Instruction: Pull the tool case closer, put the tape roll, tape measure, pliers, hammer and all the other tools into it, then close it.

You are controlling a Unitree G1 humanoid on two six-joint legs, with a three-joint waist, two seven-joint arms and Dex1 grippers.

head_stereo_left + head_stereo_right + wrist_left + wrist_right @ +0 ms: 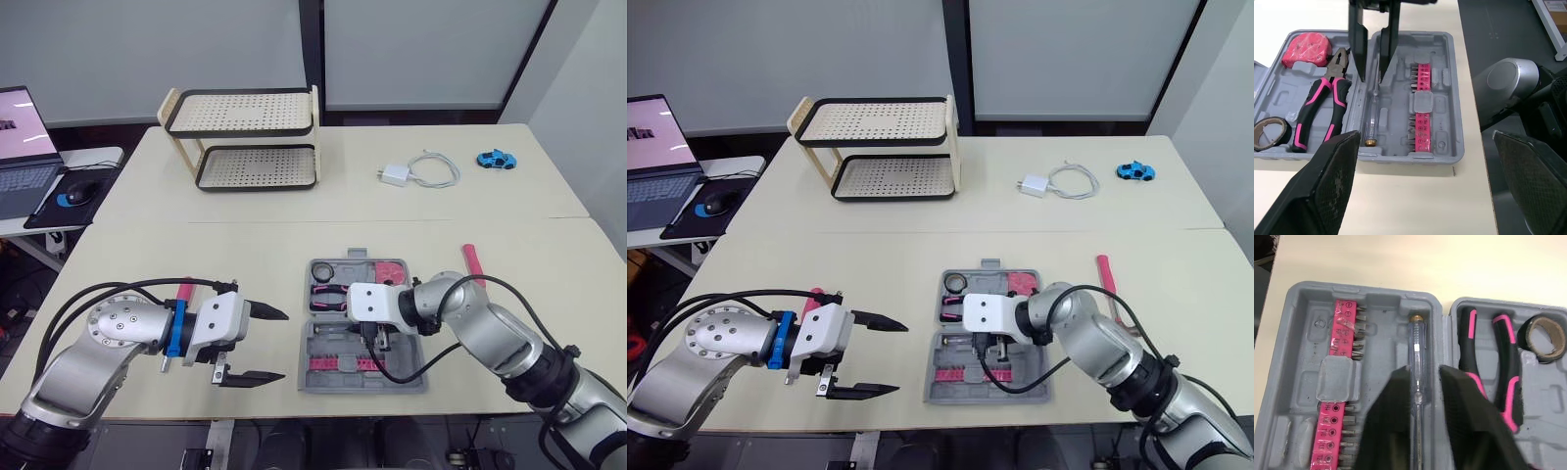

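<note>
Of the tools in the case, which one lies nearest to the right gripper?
The clear screwdriver: it lies between the closing jaws of the right gripper. The pliers and tape roll sit in the other half.

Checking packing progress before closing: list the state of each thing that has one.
tool case: open, lying flat
pliers: in case
tape roll: in case
tape measure: in case
screwdriver: seated in case slot
left gripper: open, empty
right gripper: closing, straddling screwdriver
laptop: open

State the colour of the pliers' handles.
Pink and black, on the metal-nosed pliers; best seen in the left wrist view.
</note>
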